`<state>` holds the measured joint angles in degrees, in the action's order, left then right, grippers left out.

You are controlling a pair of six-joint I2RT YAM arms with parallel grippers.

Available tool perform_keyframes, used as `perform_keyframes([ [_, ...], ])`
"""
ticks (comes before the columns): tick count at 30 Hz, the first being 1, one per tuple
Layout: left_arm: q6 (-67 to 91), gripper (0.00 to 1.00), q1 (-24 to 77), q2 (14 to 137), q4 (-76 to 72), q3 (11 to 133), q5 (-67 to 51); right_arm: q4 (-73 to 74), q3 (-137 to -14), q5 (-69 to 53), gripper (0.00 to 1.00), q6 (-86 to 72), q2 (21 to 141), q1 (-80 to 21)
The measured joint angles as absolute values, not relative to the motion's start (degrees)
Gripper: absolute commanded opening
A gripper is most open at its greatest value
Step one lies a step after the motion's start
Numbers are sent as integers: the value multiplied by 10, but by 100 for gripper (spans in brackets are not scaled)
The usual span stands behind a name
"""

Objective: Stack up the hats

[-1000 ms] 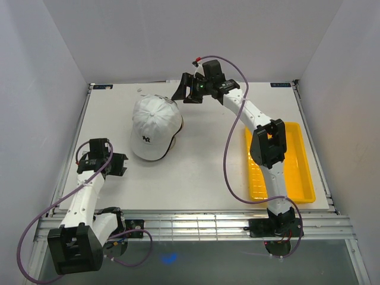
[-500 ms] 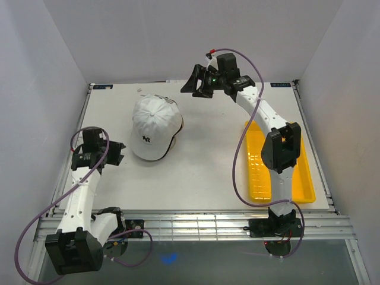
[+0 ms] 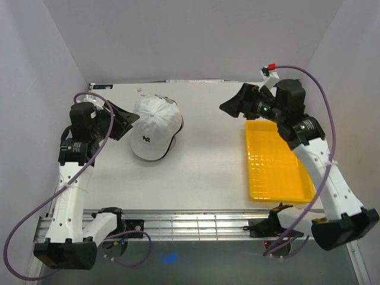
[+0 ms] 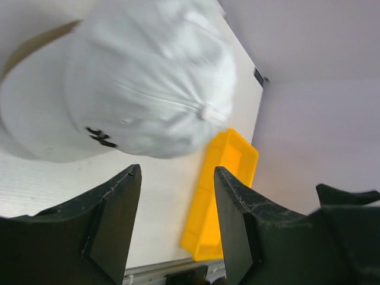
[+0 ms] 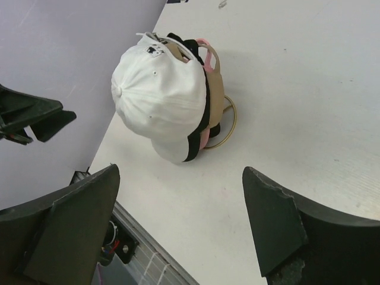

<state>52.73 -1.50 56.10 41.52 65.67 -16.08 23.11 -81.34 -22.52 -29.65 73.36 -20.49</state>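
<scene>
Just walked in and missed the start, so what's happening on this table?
Two robot arms are stacking caps. The white NY cap sits on top, with the black cap, pink cap and tan cap peeking out beneath. The left gripper and right gripper hover open and empty, off them. The yellow tray lies apart at the right.

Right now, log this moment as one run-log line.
stack: white cap on top, black cap, pink cap, tan cap beneath | left gripper: open, empty | right gripper: open, empty
</scene>
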Motion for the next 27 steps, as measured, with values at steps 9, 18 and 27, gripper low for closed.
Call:
perform_keyframes([
  [9, 467, 66, 70, 549, 409, 731, -225, 306, -701, -137, 96, -263, 515, -207],
  [18, 450, 66, 89, 516, 422, 719, -234, 368, -658, -98, 98, -255, 478, -207],
  [27, 448, 66, 91, 496, 441, 696, -234, 372, -658, -89, 96, -253, 493, -207],
])
